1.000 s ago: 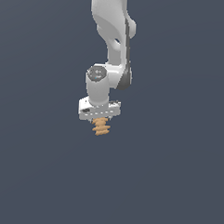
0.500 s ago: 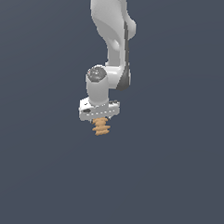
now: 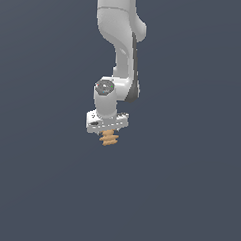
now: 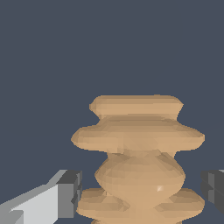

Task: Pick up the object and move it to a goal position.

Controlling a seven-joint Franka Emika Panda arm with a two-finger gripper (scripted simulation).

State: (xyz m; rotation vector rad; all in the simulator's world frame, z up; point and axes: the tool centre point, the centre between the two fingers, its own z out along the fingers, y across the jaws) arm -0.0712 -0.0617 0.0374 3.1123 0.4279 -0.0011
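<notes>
The object [image 3: 109,137] stands directly under the white pincer [image 3: 108,132], with nothing showing beneath it. In the wrist view the dark fingertips [image 4: 70,192] stand apart from its ridges [image 4: 139,166], so the pincer does not grip it yet. Once gripped, carry it slowly and level (no goal marker shows). The arm has come down a little since half a second ago

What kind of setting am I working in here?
Most likely a bare simulated test scene, not a real room: a flat, featureless grey-blue backdrop, a smooth white arm, and a blocky tan ribbed piece between the gripper fingers.
</notes>
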